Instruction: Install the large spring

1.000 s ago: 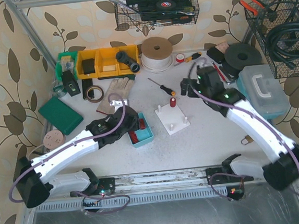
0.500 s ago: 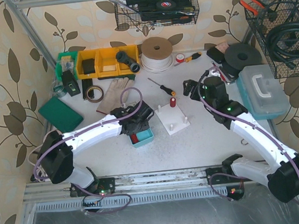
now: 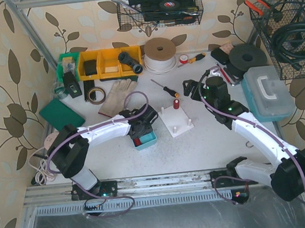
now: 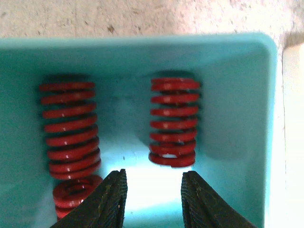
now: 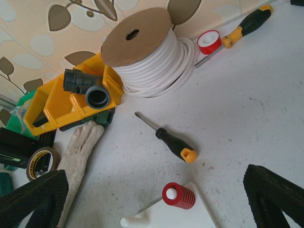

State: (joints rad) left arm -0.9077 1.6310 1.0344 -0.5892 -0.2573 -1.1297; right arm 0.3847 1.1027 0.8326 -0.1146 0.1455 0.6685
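Observation:
A teal tray [image 4: 237, 95] holds three red springs: a long large one [image 4: 70, 128] on the left, a shorter one [image 4: 173, 121] in the middle, and a small one [image 4: 76, 192] at the lower left. My left gripper [image 4: 154, 190] is open and empty, hanging over the tray just short of the shorter spring. From above, it [image 3: 141, 132] sits over the tray [image 3: 152, 140]. A white peg plate [image 3: 176, 123] carries one red spring [image 3: 177, 104] on a peg, which also shows in the right wrist view [image 5: 179, 195]. My right gripper [image 5: 156, 190] is wide open and empty, above the plate's far corner.
A black-and-orange screwdriver [image 5: 175, 145] lies just beyond the plate. Behind it are a glove [image 5: 78, 152], yellow bins [image 5: 66, 102], a cable spool [image 5: 147, 52] and a tape roll [image 5: 42, 160]. A teal toolbox [image 3: 268, 90] stands at the right, and wire baskets hang above.

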